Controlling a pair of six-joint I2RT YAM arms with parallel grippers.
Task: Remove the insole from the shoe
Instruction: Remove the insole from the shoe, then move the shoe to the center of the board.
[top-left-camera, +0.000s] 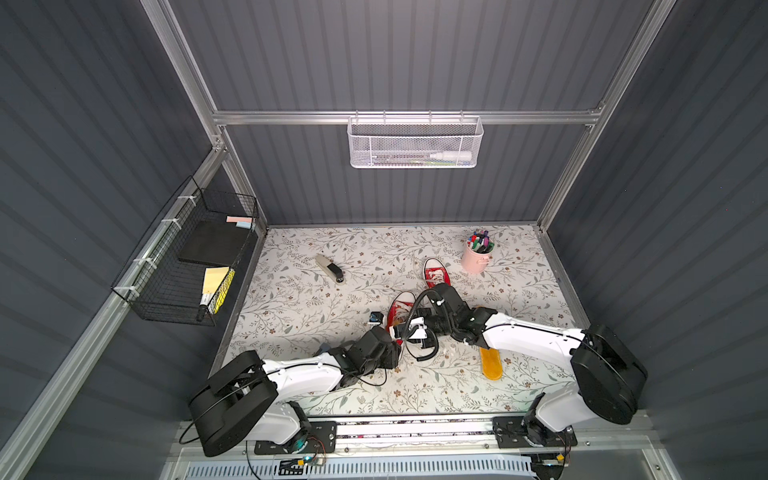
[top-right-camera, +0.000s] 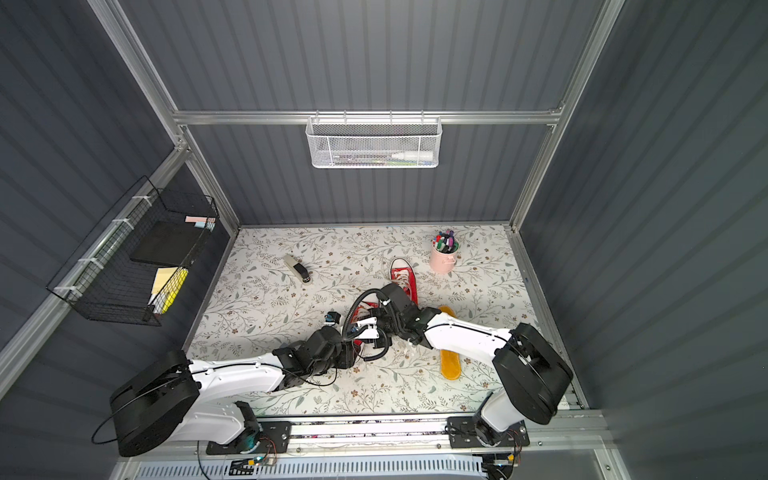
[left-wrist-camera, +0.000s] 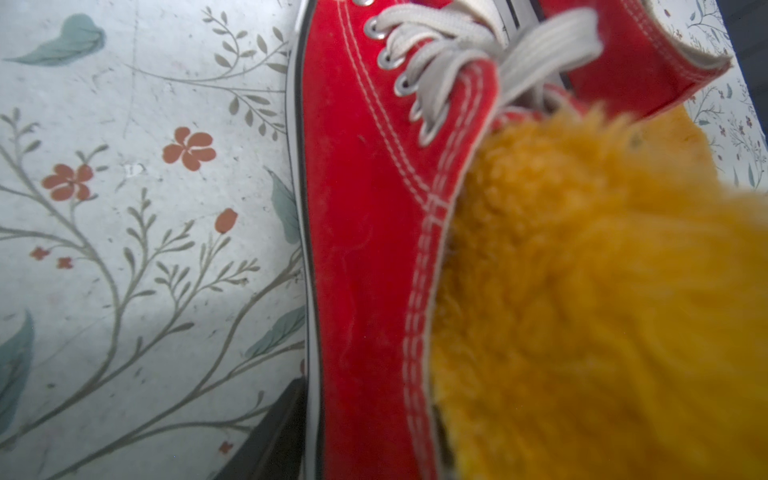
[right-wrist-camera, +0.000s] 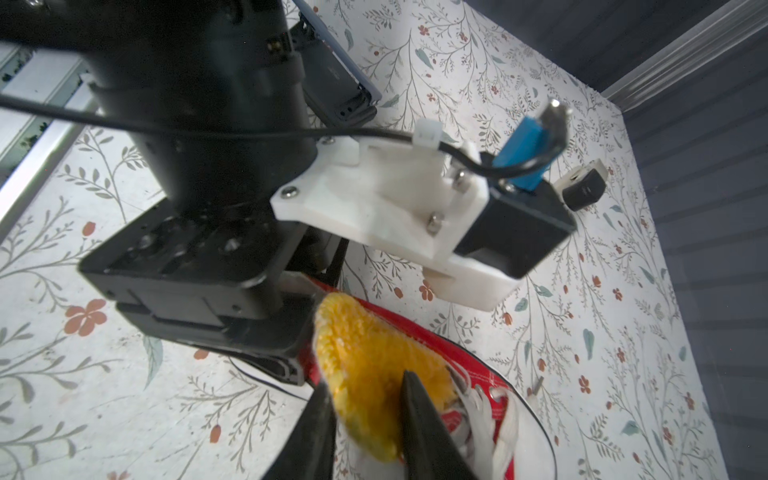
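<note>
The red shoe (top-left-camera: 400, 309) stands near the middle of the bench (top-left-camera: 291, 307), toe toward the back wall, w/ both arms meeting over its heel end. The orange fuzzy insole (right-wrist-camera: 365, 345) is partly out: its heel end sticks up from the shoe opening and the rest goes down inside.

The right end effector (right-wrist-camera: 365, 388) is pinching this raised end. In the right wrist view its two dark fingers (right-wrist-camera: 419, 415) press on both sides of the fleece, which curls between them.

The left end effector (right-wrist-camera: 297, 353) sits at the shoe's heel. In the left wrist view one finger (left-wrist-camera: 278, 428) lies against the outer sole edge, but the other is hidden behind the insole, so I cannot tell if it clamps the shoe wall.

A 2nd red shoe (top-left-camera: 435, 272) stands just behind. A 2nd insole (top-left-camera: 490, 365) lies flat on the bench, partly under the right forearm. The stapler (top-left-camera: 330, 269) and the pink cup of markers (top-left-camera: 476, 257) are well apart, toward the back.
</note>
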